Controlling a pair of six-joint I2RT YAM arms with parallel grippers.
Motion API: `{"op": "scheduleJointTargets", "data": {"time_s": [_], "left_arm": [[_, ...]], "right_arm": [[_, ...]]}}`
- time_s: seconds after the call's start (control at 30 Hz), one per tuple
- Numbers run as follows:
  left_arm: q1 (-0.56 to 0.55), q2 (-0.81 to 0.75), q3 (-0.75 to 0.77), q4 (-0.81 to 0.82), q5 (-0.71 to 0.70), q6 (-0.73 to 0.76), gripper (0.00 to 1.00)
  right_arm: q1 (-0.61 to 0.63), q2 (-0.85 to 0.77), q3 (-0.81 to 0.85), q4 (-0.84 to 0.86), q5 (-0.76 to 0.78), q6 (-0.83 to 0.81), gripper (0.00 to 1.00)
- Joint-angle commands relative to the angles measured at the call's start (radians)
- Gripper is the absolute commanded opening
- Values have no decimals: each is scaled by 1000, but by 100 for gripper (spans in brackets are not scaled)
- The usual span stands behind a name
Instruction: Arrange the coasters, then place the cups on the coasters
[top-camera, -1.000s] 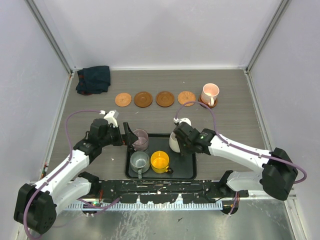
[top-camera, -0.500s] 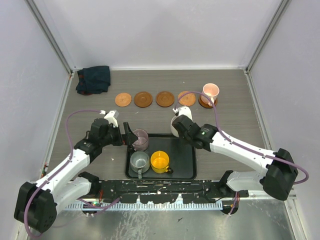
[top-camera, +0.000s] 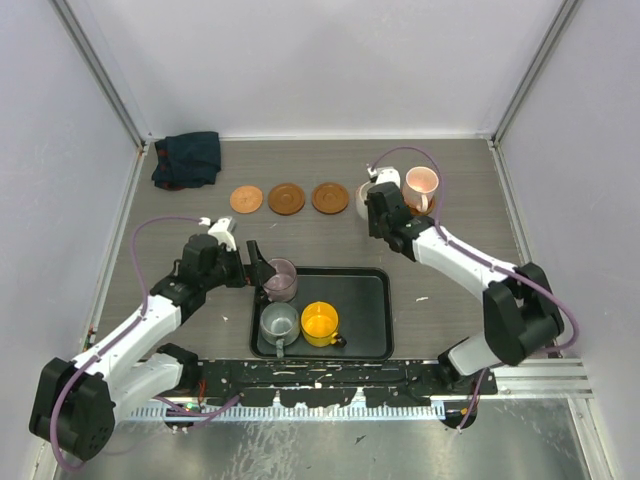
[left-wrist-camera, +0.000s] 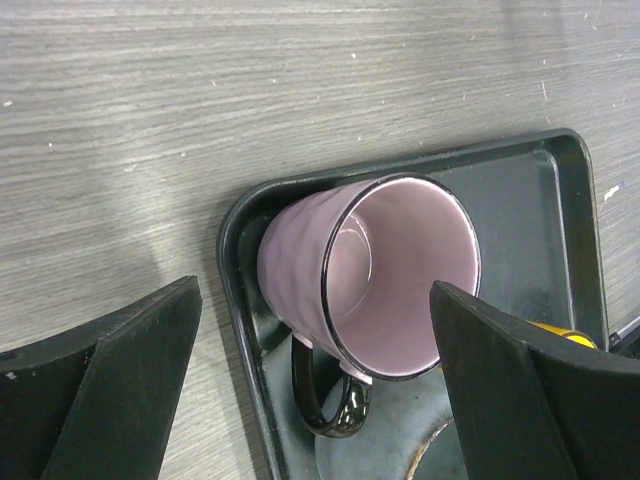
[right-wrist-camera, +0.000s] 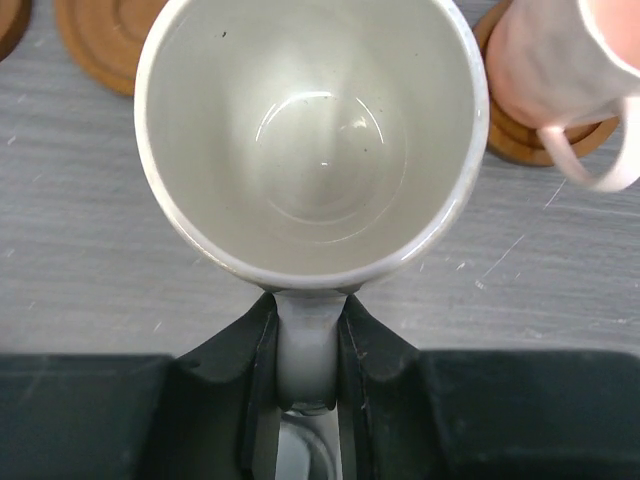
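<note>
Cup-placing step. Right tool (right-wrist-camera: 305, 350), clenched on the handle of the cream cup (right-wrist-camera: 310, 130), holds it just beside the pink cup (top-camera: 421, 184) on its coaster (right-wrist-camera: 525, 145); next, a square lowering and release. Left tool (left-wrist-camera: 312, 370), released, straddles the purple cup (left-wrist-camera: 370, 270).

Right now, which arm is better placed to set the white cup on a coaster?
Right. The right gripper grips the white cup by its handle, up at the coaster row beside the pink cup. The left gripper is open around the purple cup, back at the tray.
</note>
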Motion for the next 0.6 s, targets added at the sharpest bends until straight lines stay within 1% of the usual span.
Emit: {"op": "scheduleJointTargets", "data": {"time_s": [0.0, 0.23, 0.57], "left_arm": [[-4, 8, 47, 75, -25, 3, 98], [-4, 6, 44, 93, -35, -13, 98], [-3, -23, 28, 75, -113, -14, 98]], "right_arm": [[-76, 52, 83, 287, -60, -46, 1], [-143, 180, 138, 384, -98, -72, 1], [-180, 316, 225, 417, -118, -75, 1]]}}
